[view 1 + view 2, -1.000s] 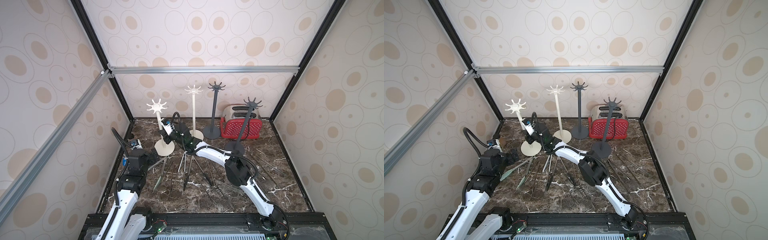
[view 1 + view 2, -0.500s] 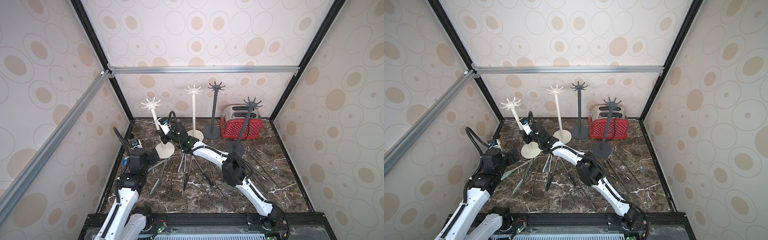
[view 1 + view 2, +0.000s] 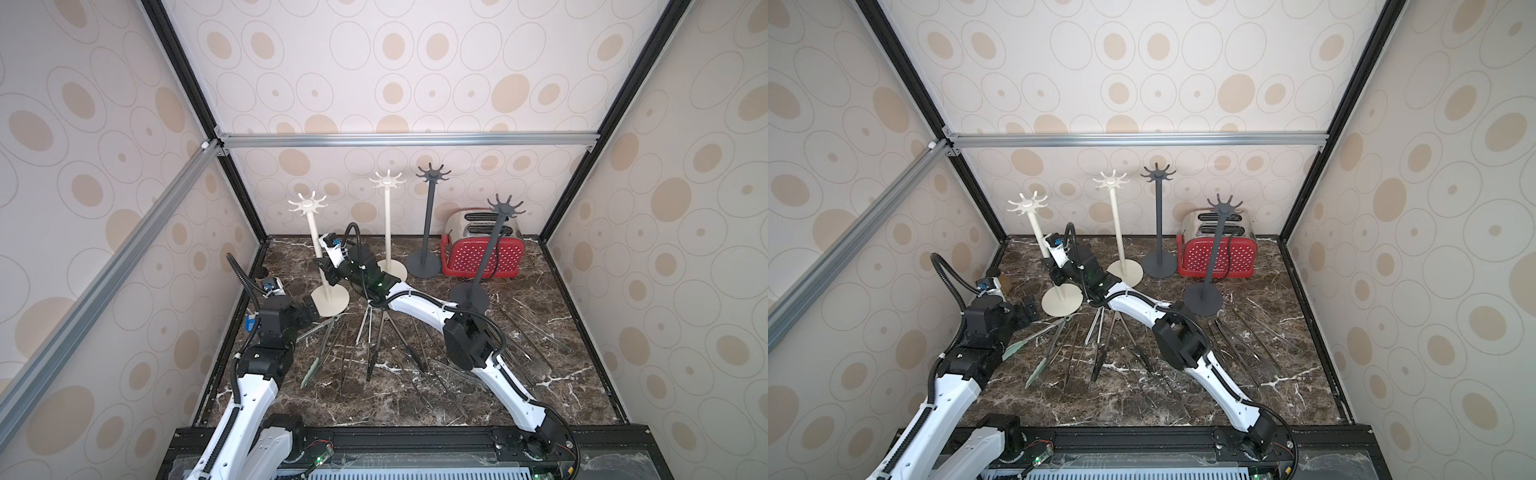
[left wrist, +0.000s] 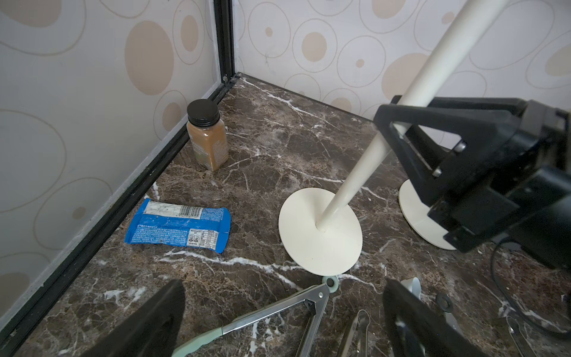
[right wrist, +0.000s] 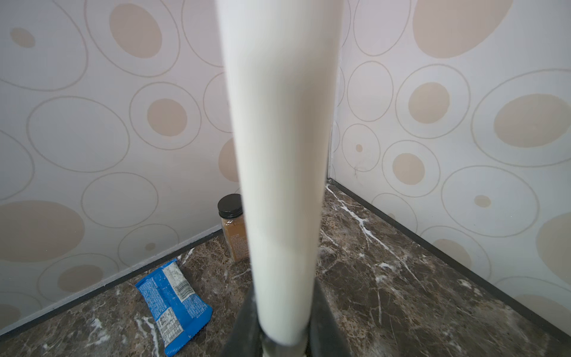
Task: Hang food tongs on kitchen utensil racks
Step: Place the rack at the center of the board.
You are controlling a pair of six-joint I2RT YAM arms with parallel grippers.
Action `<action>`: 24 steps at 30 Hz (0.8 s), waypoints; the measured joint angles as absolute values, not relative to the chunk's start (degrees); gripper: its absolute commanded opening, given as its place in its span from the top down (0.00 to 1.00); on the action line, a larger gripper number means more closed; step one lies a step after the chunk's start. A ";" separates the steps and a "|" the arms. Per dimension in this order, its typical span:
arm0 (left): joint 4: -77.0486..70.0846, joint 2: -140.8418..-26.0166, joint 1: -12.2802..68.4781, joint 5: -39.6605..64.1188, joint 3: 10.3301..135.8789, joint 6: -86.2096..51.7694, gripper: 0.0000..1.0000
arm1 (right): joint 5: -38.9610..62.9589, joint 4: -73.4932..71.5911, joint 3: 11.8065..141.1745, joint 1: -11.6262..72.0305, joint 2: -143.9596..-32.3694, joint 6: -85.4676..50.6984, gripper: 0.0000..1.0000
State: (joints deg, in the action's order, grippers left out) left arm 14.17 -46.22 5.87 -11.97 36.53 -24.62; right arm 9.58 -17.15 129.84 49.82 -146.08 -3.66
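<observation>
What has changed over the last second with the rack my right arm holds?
The right gripper, fingers shut on the near cream rack at its pole, shifted toward the left wall. The rack's crown swung that way, then slightly back, its base hardly moving. Nothing was grabbed or released. The left gripper stayed open over the tongs; the other racks, toaster and most tongs kept their places, but the green-handled tongs shifted slightly.

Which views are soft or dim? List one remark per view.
Right wrist view: the cream rack fills the centre, close and soft. Left wrist view: marble floor sharp, the left gripper dark and soft-edged. Both top views: even light, thin tongs faint against that floor.
</observation>
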 measured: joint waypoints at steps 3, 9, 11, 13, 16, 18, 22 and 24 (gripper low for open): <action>13.96 -46.22 5.87 -12.10 36.23 -24.60 0.01 | 10.57 -17.56 129.84 49.47 -146.17 -4.29 1.00; 13.72 -46.22 5.87 -12.21 35.55 -24.60 0.01 | 10.94 -19.38 129.82 49.36 -146.78 -4.95 1.00; 13.43 -46.22 5.87 -12.25 35.31 -24.60 0.01 | 10.92 -20.60 129.01 49.39 -146.78 -5.06 1.00; 12.93 -46.22 5.87 -12.34 34.98 -24.60 0.01 | 10.92 -23.35 127.24 49.47 -146.63 -5.04 1.00; 12.64 -46.22 5.87 -12.36 34.68 -24.62 0.01 | 10.26 -27.49 123.33 49.93 -145.38 -4.40 1.00; 12.49 -46.22 5.87 -12.36 34.59 -24.62 0.01 | 9.32 -29.43 121.27 50.19 -144.59 -4.16 1.00; 12.25 -46.04 5.87 -12.38 34.28 -24.60 0.01 | 7.94 -31.48 119.02 50.48 -143.65 -3.90 1.00; 12.08 -45.71 5.87 -12.40 33.98 -24.60 0.01 | 7.44 -31.99 118.63 50.70 -143.50 -3.60 1.00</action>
State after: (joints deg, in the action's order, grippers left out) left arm 12.08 -45.71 5.87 -12.40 33.98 -24.60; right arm 7.44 -31.99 118.63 50.70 -143.50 -3.60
